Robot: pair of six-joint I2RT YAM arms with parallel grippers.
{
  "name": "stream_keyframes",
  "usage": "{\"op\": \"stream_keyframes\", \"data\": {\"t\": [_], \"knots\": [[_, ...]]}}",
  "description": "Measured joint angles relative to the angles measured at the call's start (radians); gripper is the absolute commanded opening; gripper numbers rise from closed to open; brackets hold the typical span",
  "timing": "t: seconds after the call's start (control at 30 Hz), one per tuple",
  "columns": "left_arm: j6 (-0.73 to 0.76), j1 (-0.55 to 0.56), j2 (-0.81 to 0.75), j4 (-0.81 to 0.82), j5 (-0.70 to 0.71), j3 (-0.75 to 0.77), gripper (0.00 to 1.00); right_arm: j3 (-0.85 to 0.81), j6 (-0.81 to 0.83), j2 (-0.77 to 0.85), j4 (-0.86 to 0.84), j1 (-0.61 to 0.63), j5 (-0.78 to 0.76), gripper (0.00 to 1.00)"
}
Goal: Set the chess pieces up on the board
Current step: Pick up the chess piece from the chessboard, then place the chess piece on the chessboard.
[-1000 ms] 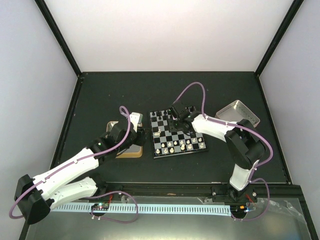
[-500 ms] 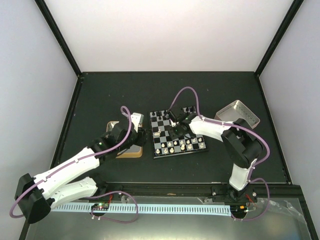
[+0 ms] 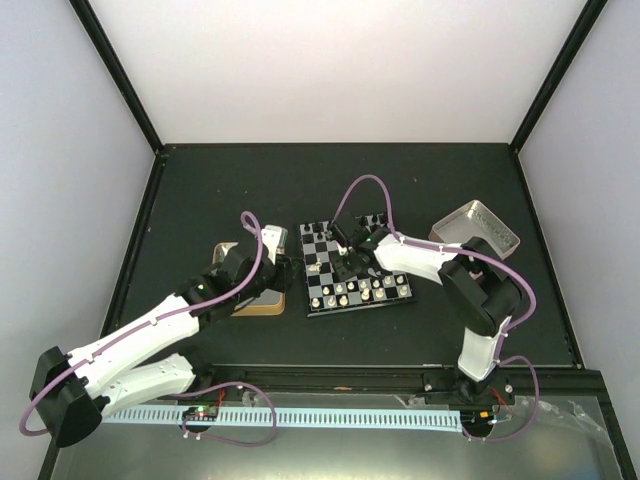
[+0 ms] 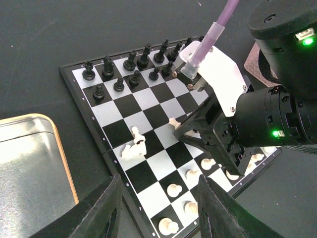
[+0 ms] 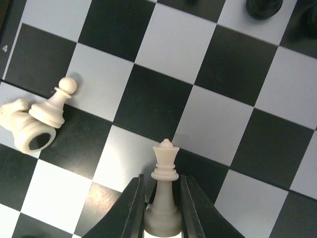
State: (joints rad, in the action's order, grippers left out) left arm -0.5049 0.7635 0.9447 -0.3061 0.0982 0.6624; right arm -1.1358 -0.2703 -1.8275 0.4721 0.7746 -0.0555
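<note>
1. the cream queen (image 5: pixel 164 196) lies on its side on a square near the middle of the board (image 4: pixel 148 97). we judge it out of place, since the other cream pieces (image 4: pixel 190 174) are gathered along the board's near edge.
2. the right gripper (image 5: pixel 161 182) has its fingers pressed on both sides of the queen's base. we judge this low grip is meant to pick up the tipped-over piece.
3. two fallen cream pieces (image 4: pixel 132 145) sit by the board's left edge, at least one on its side, and are not yet set.
4. the black pieces (image 4: pixel 133 64) line the far edge.
5. the left gripper (image 4: pixel 158 208) hangs empty with its fingers apart over the board's left edge, beside the tin tray (image 4: pixel 63 153). it appears to be standing clear.
</note>
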Motion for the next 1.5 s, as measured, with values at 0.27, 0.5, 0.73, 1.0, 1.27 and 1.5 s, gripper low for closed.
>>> {"op": "stream_keyframes", "data": {"t": [0.27, 0.5, 0.73, 1.0, 1.27, 1.5], "knots": [[-0.047, -0.004, -0.006, 0.013, -0.010, 0.000, 0.57, 0.145, 0.028, 0.138, -0.159, 0.000, -0.002, 0.10], [-0.101, -0.034, -0.049, 0.059, -0.141, 0.005, 0.65, 0.280, 0.091, 0.423, -0.376, 0.000, 0.168, 0.10], [-0.162, -0.084, -0.051, 0.114, -0.374, 0.040, 0.63, 0.384, 0.118, 0.607, -0.516, 0.000, 0.483, 0.10], [-0.200, -0.099, -0.051, 0.181, -0.554, 0.045, 0.38, 0.412, 0.119, 0.698, -0.577, 0.000, 0.673, 0.10], [-0.198, -0.109, -0.021, 0.185, -0.680, 0.058, 0.33, 0.422, 0.120, 0.718, -0.578, 0.000, 0.699, 0.10], [-0.193, -0.120, 0.021, 0.188, -0.779, 0.074, 0.06, 0.424, 0.126, 0.719, -0.572, 0.000, 0.698, 0.15]]}}
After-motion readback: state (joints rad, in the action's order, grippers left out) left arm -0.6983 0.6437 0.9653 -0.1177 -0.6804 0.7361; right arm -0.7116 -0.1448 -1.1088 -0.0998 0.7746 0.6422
